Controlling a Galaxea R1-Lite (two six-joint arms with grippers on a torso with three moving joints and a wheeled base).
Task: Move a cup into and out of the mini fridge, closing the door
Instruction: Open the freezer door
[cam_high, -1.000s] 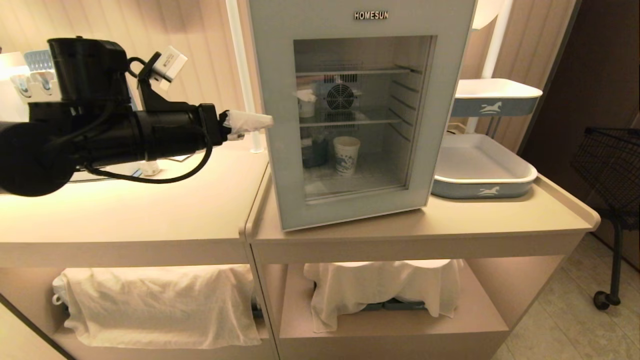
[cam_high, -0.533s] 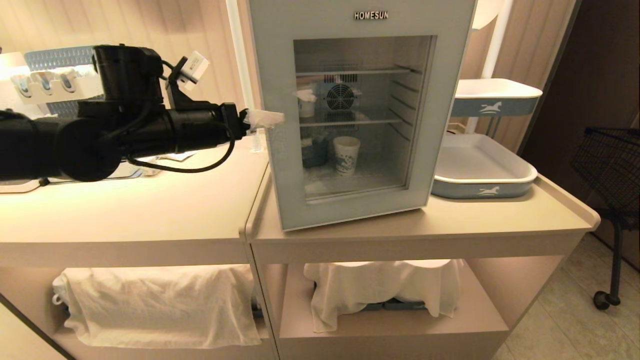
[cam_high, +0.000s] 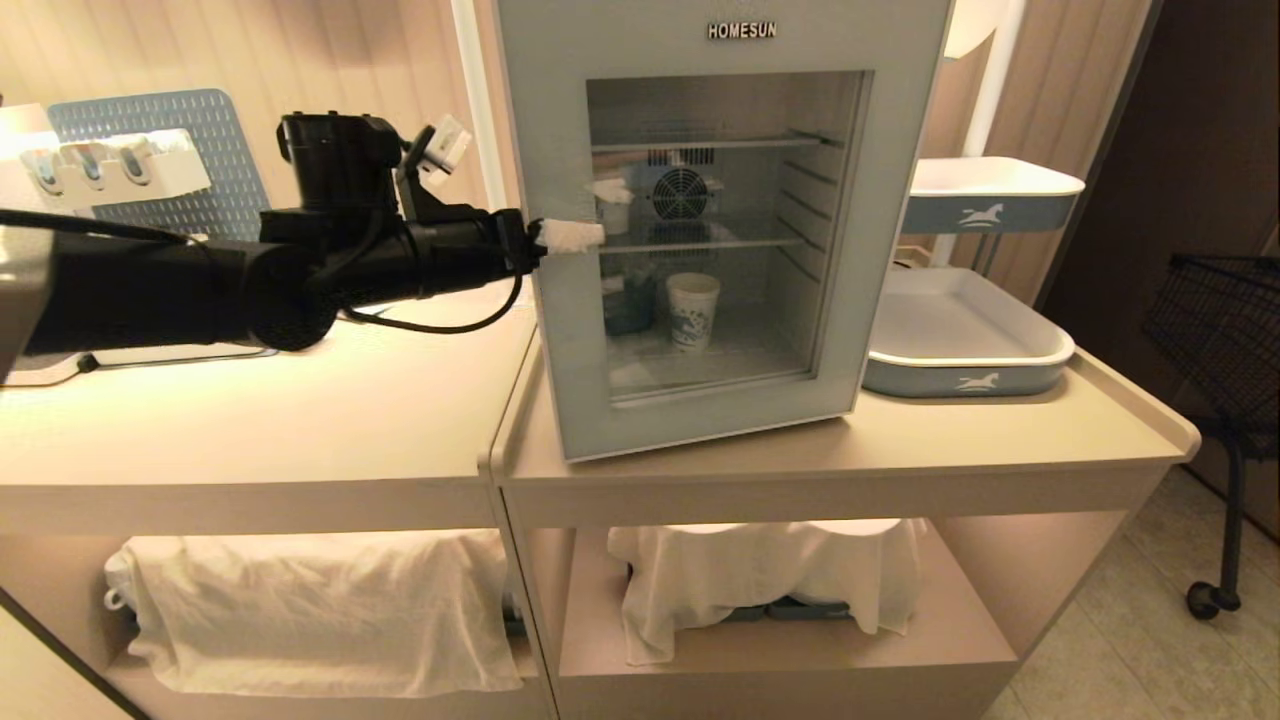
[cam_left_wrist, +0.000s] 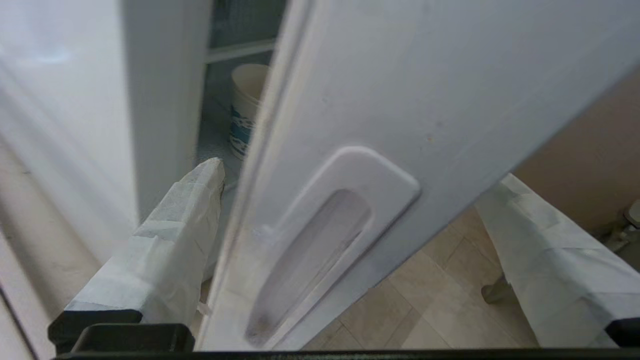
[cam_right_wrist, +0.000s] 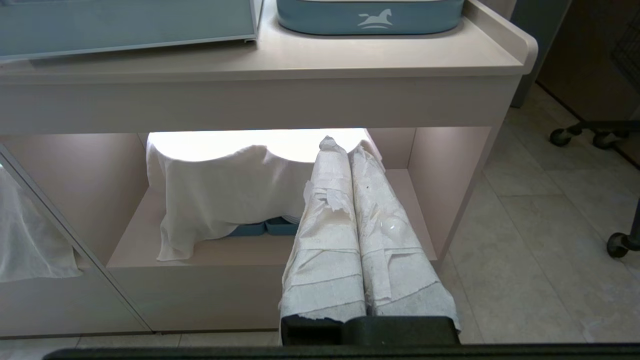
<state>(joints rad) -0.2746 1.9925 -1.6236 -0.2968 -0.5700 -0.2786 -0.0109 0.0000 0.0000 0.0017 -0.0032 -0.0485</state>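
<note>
The left pincer (cam_high: 572, 234) is spread wide at the fridge (cam_high: 720, 220), its wrapped fingers straddling the free edge of the door (cam_left_wrist: 380, 150). In the left wrist view one finger (cam_left_wrist: 175, 230) pokes into the narrow gap between door and cabinet while the other (cam_left_wrist: 555, 270) stays outside, so the door edge and its recessed handle (cam_left_wrist: 320, 240) sit between them. It grips nothing. Judging by this placement, the door is ajar and the pincer is set to hook the edge and swing it open; whether a finger actually touches the door cannot be told.

The cup (cam_high: 692, 310) stands upright on the fridge floor, behind the glass. From the pincer in the head view it lies at about 4 o'clock, lower and deeper inside, with the door between them. Through the gap, the left wrist view shows it (cam_left_wrist: 246, 107) just beyond the inner fingertip, apart from it. My reading is that the cup is already in, and taking it out waits on the door.

The right pincer (cam_right_wrist: 350, 225) hangs parked below the worktop (cam_right_wrist: 350, 55), its two wrapped fingers pressed together and empty, pointing toward the cloth (cam_right_wrist: 220, 195) draped on the lower shelf.
</note>
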